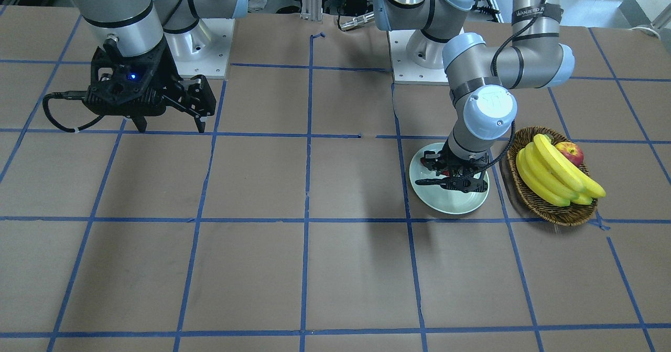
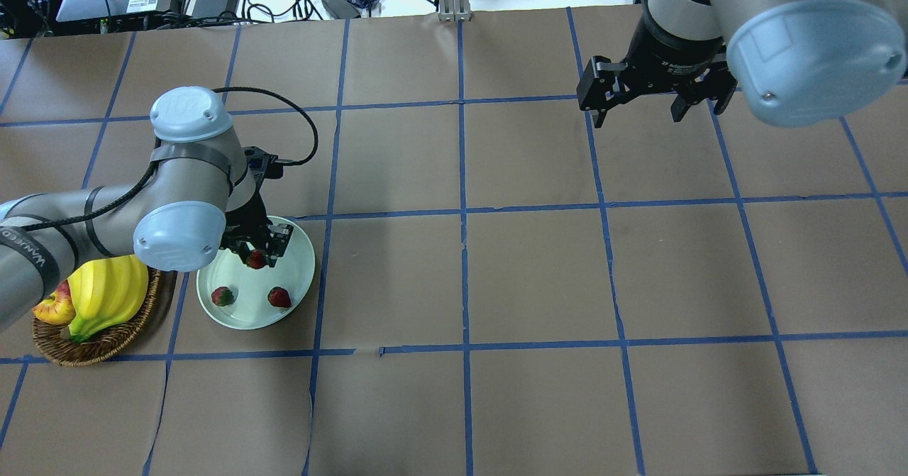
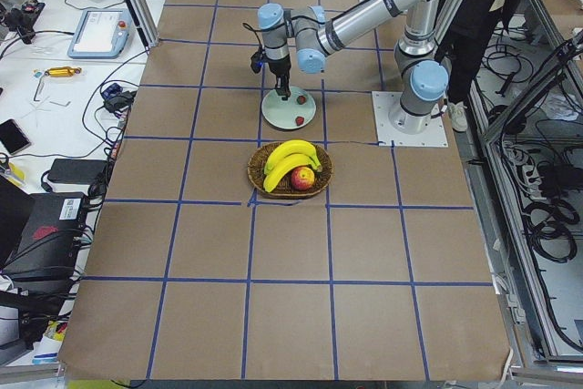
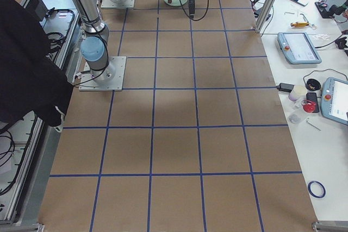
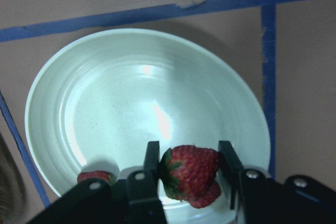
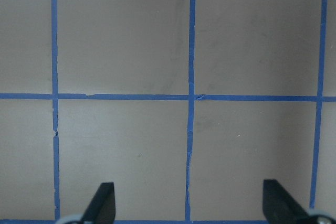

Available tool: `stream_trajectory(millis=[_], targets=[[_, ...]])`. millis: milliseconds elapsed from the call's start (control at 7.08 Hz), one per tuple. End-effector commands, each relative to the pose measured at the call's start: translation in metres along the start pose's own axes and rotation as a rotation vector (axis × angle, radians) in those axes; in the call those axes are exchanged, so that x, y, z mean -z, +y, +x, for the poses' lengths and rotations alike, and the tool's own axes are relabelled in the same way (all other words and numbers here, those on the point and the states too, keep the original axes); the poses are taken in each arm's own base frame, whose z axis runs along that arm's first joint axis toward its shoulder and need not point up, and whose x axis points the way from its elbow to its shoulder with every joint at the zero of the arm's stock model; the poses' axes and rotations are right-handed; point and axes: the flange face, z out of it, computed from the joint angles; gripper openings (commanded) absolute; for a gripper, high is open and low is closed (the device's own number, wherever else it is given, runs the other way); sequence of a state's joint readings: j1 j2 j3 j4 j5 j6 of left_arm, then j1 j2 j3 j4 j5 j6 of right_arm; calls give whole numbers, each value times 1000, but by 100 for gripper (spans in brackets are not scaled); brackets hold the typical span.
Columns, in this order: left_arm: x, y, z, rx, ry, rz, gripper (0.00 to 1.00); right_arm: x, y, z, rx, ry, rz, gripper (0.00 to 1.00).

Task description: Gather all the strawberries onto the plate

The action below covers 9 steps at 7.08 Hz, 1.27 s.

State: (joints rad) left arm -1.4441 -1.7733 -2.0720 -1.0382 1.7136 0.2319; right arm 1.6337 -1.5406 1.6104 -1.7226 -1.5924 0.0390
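Placement is in hand: your left claw [image 2: 257,256] pinches a third strawberry [image 5: 191,174] over the plate [image 2: 301,259] near the counter's left end, where two strawberries [image 2: 223,296] already lie. Next, spread it gently. Your right claw [image 1: 171,125] hangs spread, empty.

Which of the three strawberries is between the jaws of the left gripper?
The strawberry uppermost in the overhead view, gripped by the left gripper. The other two strawberries lie free on the plate, nearer the robot.

Overhead faces front view; both share plate [image 2: 298,263]; wrists close.
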Motion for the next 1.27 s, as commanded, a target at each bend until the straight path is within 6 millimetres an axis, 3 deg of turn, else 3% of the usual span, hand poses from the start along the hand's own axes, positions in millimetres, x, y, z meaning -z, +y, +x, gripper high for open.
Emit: stream_trajectory(millis=[0, 141, 282, 706, 847, 1130], targets=[[-13, 9, -9, -4, 20, -26, 92, 0, 0, 0, -1, 1, -1, 100], [-8, 5, -10, 7, 18, -7, 100, 0, 0, 0, -1, 1, -1, 100], [19, -7, -15, 17, 3, 41, 100, 1, 0, 0, -1, 1, 1, 100], [163, -37, -19, 9, 54, 105, 100, 4, 0, -1, 0, -2, 5, 100], [207, -34, 0, 11, 91, 176, 100, 4, 0, -1, 0, -2, 5, 100], [267, -23, 43, -2, 89, 220, 100, 4, 0, -1, 0, -2, 5, 100]])
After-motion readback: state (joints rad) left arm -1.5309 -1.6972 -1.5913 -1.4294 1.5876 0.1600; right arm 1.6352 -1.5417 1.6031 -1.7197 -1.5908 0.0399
